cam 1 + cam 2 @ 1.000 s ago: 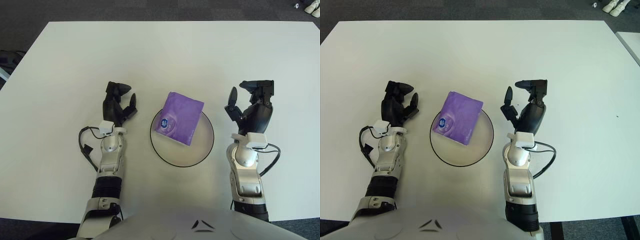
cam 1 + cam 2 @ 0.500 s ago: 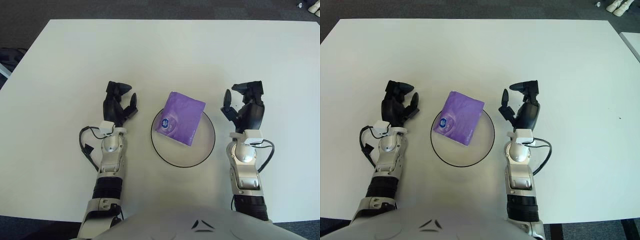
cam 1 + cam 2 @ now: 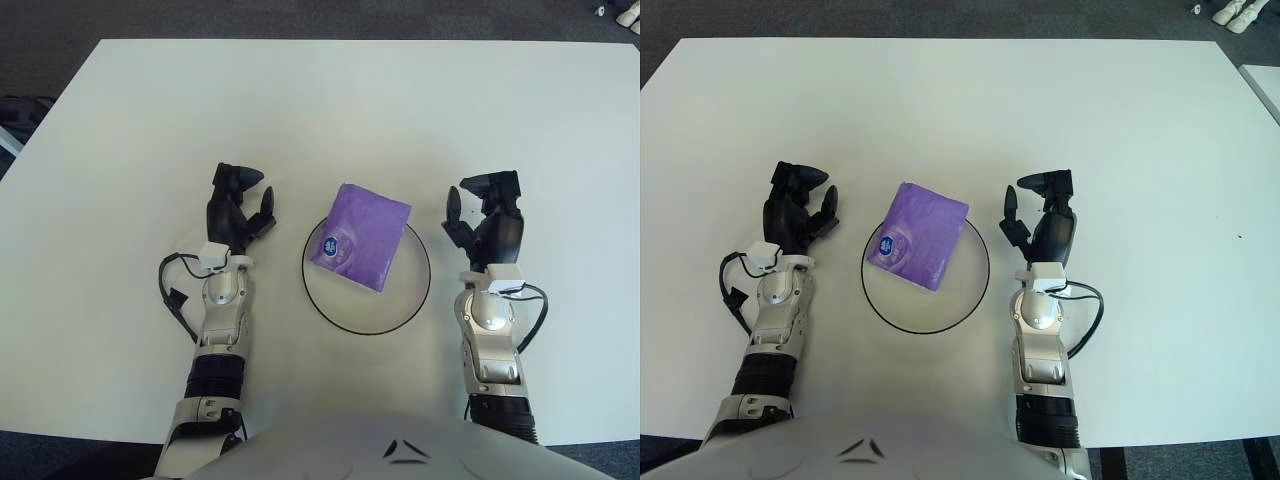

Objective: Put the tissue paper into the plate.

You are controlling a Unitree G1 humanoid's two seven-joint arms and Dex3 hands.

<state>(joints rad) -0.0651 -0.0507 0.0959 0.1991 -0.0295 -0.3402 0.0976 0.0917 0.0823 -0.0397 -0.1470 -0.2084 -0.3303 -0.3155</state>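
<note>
Tissue pack (image 3: 360, 236) looks light, soft, crinkly wrap, prob slippery; I'd pinch it across the short sides. It lies in the plate (image 3: 330, 307), upper edge overhanging the rim, I think. Right hand (image 3: 484, 220) is empty w/ fingers relaxed, and has pulled back lower vs 1 s ago. Left hand (image 3: 235, 213) parked on the bench (image 3: 130, 130), loosely curled, unchanged.

Bright, even overhead light. Soft, faint shadows hugging the forearms on the white surface (image 3: 420, 120). No glare. Sharp throughout, with a blurred pale shape at 6 o'clock.
</note>
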